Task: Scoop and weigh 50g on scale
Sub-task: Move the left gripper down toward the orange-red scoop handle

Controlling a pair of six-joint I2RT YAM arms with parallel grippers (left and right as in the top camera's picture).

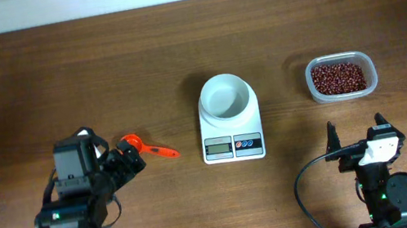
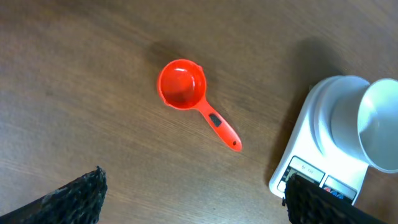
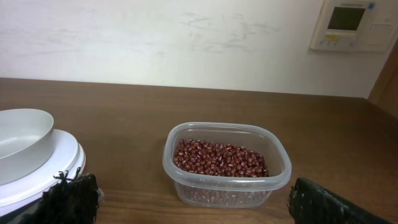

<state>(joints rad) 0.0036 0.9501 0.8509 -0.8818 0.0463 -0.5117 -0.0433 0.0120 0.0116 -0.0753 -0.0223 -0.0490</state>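
The white scale (image 1: 231,136) stands mid-table with its round white bowl (image 1: 225,97) empty on top. The 50g beans (image 1: 338,77) lie as a red-brown heap in a clear plastic tub (image 1: 370,86) to the scale's right. An orange-red scoop (image 1: 147,147) lies flat on the table left of the scale. My left gripper (image 1: 132,161) hovers just beside the scoop, open; in the left wrist view the scoop (image 2: 186,90) lies ahead of the empty left gripper (image 2: 194,198). My right gripper (image 1: 355,130) stands open in front of the tub, with the beans (image 3: 217,158) beyond the empty right gripper (image 3: 186,199).
The scale's display and buttons (image 1: 233,147) face the front edge. The scale (image 2: 323,146) shows at the right of the left wrist view, and its bowl (image 3: 22,140) at the left of the right wrist view. A wall panel (image 3: 348,23) hangs behind the table.
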